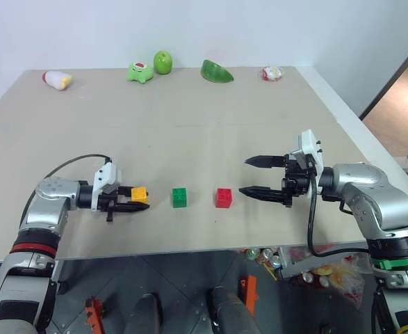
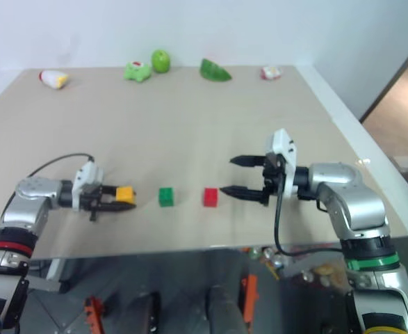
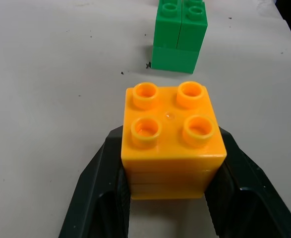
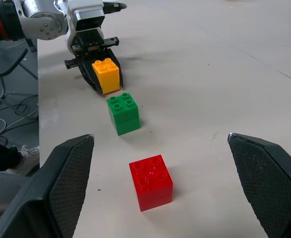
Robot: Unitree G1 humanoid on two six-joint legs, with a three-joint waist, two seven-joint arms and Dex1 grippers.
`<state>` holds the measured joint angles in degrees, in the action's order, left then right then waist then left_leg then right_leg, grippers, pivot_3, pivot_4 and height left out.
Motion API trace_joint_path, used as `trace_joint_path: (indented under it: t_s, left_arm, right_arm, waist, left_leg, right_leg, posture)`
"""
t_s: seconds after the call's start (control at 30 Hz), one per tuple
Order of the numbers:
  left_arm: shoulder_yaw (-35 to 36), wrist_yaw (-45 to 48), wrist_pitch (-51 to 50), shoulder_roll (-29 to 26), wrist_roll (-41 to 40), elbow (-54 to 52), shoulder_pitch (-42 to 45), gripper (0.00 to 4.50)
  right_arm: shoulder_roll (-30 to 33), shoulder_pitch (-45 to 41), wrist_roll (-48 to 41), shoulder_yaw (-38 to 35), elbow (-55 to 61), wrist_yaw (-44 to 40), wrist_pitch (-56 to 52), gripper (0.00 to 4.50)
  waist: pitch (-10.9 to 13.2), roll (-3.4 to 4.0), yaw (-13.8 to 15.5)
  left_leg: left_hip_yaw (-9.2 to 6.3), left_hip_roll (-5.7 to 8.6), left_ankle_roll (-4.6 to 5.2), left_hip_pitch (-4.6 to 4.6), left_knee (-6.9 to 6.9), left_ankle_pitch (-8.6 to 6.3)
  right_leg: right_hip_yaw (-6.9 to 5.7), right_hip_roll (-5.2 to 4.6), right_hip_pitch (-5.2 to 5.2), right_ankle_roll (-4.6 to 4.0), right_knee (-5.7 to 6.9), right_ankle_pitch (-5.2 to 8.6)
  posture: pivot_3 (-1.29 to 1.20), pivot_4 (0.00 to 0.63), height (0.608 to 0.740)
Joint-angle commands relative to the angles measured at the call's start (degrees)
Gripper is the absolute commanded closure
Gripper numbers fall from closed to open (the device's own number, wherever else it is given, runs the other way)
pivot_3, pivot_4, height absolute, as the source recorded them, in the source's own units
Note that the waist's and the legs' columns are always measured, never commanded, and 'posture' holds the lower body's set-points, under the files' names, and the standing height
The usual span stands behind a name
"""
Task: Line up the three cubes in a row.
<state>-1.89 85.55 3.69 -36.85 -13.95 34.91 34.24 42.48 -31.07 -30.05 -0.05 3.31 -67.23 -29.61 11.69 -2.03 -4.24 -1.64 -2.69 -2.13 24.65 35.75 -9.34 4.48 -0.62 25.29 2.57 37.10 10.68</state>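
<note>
Left eye view. My left gripper (image 1: 130, 202) lies low over the table (image 1: 190, 132), fingers closed on the yellow-orange cube (image 1: 140, 195), which sits at the left end of a line near the table's front edge. Green cube (image 1: 180, 197) next, apart from it; red cube (image 1: 224, 197) beyond, with a similar gap. My right gripper (image 1: 258, 175) hovers just right of the red cube, fingers spread wide, nothing between them. Toys lie along the far edge, well apart from the work.

Right eye view. Same layout: the three cubes run left to right, roughly level with each other. I judge the row nearly made; the yellow one is held so I can set its spot before letting go.

Left wrist view. Yellow-orange cube upright, studs up, one finger (image 3: 98, 198) flat on each side face. Green cube straight ahead, studs up, turned slightly off square to mine. Being cubes, they have no long axis; only the row has one, and it runs along my fingers' line.

Right wrist view. Red cube nearest, between my wide-open fingers but untouched; green, then yellow behind it in the left gripper's grasp. Red and green sit a little twisted on the table.
</note>
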Motion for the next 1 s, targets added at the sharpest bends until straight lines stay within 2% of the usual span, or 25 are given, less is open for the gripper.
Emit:
trace_joint_path:
  t_s: [0.03, 0.43, 0.5, 0.7, 0.9, 1.0]
  left_arm:
    - [0.3, 0.3, 1.3, -0.1, -0.1, 0.1, 1.2, 3.14]
    - [-0.1, 0.2, 2.0, 1.3, 0.4, 1.4, 1.3, 3.14]
    - [0.1, 0.8, 1.2, 1.2, -0.1, 1.5, 1.2, 2.11]
    - [0.7, -0.5, 2.0, 1.1, 0.1, 1.0, 0.3, 0.16]
    - [1.6, -1.2, 2.6, -1.9, 0.4, -1.5, -2.9, 0.16]
    - [4.9, -0.6, 0.9, -7.8, -1.3, -5.5, -8.9, 0.16]
  right_arm:
    - [0.8, -0.5, -0.5, -2.0, 1.8, 0.4, 0.3, 0.0]
    - [1.3, -0.7, -0.1, -1.8, 1.6, 0.9, -0.2, 0.0]
    - [1.4, -0.5, -0.1, -1.8, 1.7, 0.9, -0.2, 0.0]
    - [1.5, -0.7, 0.0, -1.7, 1.4, 0.6, -0.2, 0.0]
    - [1.2, -1.4, 0.0, -1.4, 0.8, 0.4, 0.0, 0.0]
    - [0.8, -2.7, -0.1, -2.1, -0.4, 0.8, 0.4, 0.0]
  waist:
    - [0.0, 0.0, 0.0]
    - [0.0, 0.0, 0.0]
    - [0.0, 0.0, 0.0]
    - [0.0, 0.0, 0.0]
    - [0.0, 0.0, -0.1]
    - [0.0, 0.0, -0.4]
  left_leg:
    - [0.0, 0.0, 0.0, 0.0, 0.0, 0.0]
    - [0.0, 0.0, 0.0, 0.0, 0.01, 0.0]
    - [0.0, 0.0, 0.0, 0.0, 0.02, 0.0]
    - [-0.01, 0.0, 0.01, -0.01, 0.05, 0.0]
    - [0.04, -0.01, 0.01, -0.02, 0.1, 0.01]
    - [0.05, -0.09, 0.01, -0.05, 0.06, 0.0]
  right_leg:
    - [0.0, 0.0, 0.0, 0.0, 0.0, 0.0]
    - [0.01, 0.0, -0.01, 0.0, 0.0, 0.0]
    - [0.01, 0.0, -0.01, 0.0, 0.0, 0.0]
    - [0.01, 0.0, -0.02, 0.0, 0.01, -0.01]
    - [0.05, 0.01, -0.02, -0.02, 0.02, -0.03]
    - [0.07, 0.09, 0.01, -0.03, 0.03, -0.03]
  posture:
    - [0.0, 0.15, 0.733]
    - [0.0, 0.15, 0.733]
    - [0.0, 0.15, 0.733]
    - [0.0, 0.15, 0.733]
    - [0.0, 0.15, 0.733]
    - [0.0, 0.15, 0.733]
